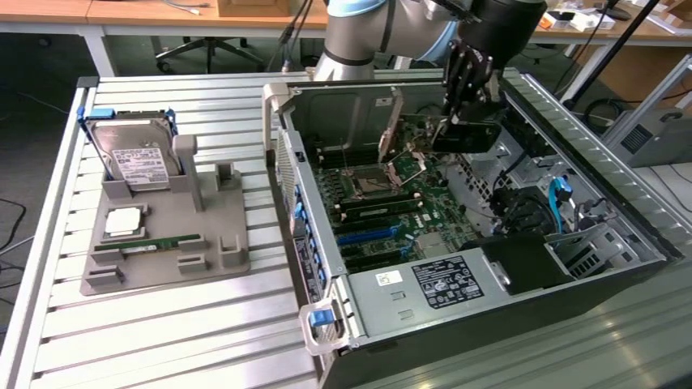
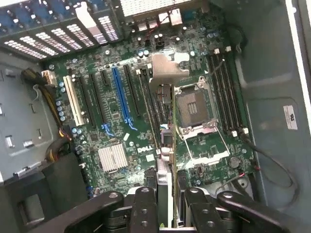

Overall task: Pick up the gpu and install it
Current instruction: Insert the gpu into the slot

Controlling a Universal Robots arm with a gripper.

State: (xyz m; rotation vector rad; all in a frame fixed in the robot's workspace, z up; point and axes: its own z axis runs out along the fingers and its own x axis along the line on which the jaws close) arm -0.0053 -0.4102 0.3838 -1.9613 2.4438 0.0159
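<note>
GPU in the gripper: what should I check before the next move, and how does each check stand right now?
1. The gpu is clamped between the fingers of the gripper: ok.
2. The card is over the motherboard, inside the open case: ok.
3. The blue expansion slot is free of any card: ok.
4. The card's edge is lined up with a slot: not ok.
5. The card is seated in a slot: not ok; it hangs above the board.
6. The hard drive and RAM stick rest on the grey holder, outside the case: ok.
</note>
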